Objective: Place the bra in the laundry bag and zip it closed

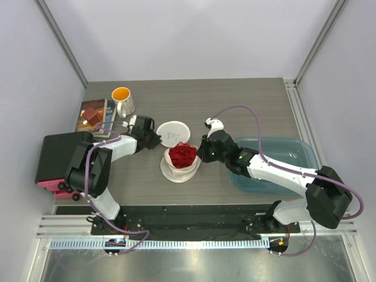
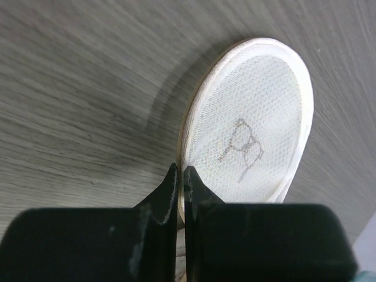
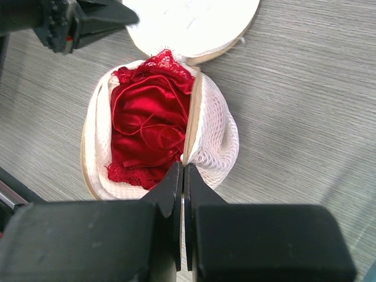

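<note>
A grey wood-grain desk [image 1: 247, 94] filled the middle of the cell under even, soft light. A pale back wall [image 1: 194, 35] and plain side panels [image 1: 29, 70] closed it in, joined by slanting aluminium struts [image 1: 61, 41]. Along the near edge ran a black base plate [image 1: 194, 220], then bare sheet metal [image 1: 194, 267].

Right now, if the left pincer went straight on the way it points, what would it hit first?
The flat white mesh lid of the round laundry bag. The left pincer seems shut on its tan rim, so nothing lies between them.
</note>
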Controlling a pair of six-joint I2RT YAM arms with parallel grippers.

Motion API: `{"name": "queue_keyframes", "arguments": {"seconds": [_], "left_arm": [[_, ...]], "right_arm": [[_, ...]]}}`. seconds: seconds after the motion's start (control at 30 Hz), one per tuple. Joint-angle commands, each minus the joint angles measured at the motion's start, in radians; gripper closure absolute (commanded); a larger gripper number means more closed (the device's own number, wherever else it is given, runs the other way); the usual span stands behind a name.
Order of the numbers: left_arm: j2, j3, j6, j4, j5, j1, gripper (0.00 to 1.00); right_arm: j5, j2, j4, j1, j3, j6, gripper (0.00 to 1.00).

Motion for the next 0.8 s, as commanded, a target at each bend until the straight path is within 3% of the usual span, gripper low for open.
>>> {"name": "queue_keyframes", "arguments": {"seconds": [0.0, 0.1, 0.27, 0.63, 0.77], "left_arm": [[-0.131, 0.035, 0.175, 0.048, -0.171, -0.044, 1.0], [-0.263, 0.037, 0.275, -0.02, -0.352, -0.15, 1.0], [-0.457, -0.025, 0.365, -0.06, -0.532, -0.32, 1.0], [-0.57, -0.1, 0.695, 0.038, -0.748, -0.646, 1.0], [-0.575, -0.111, 0.803, 0.073, -0.928, -0.785, 1.0]], "right_arm": [[0.042, -0.005, -0.023, -0.017, 0.06, 0.022, 0.99], [0.035, 0.018, -0.056, -0.051, 0.078, 0.025, 0.99], [-0.011, 0.041, -0.08, -0.11, 0.123, -0.001, 0.99], [-0.157, 0.248, -0.137, -0.158, 0.321, 0.004, 0.99], [-0.212, 0.316, -0.161, -0.184, 0.397, 0.007, 0.99]]}}
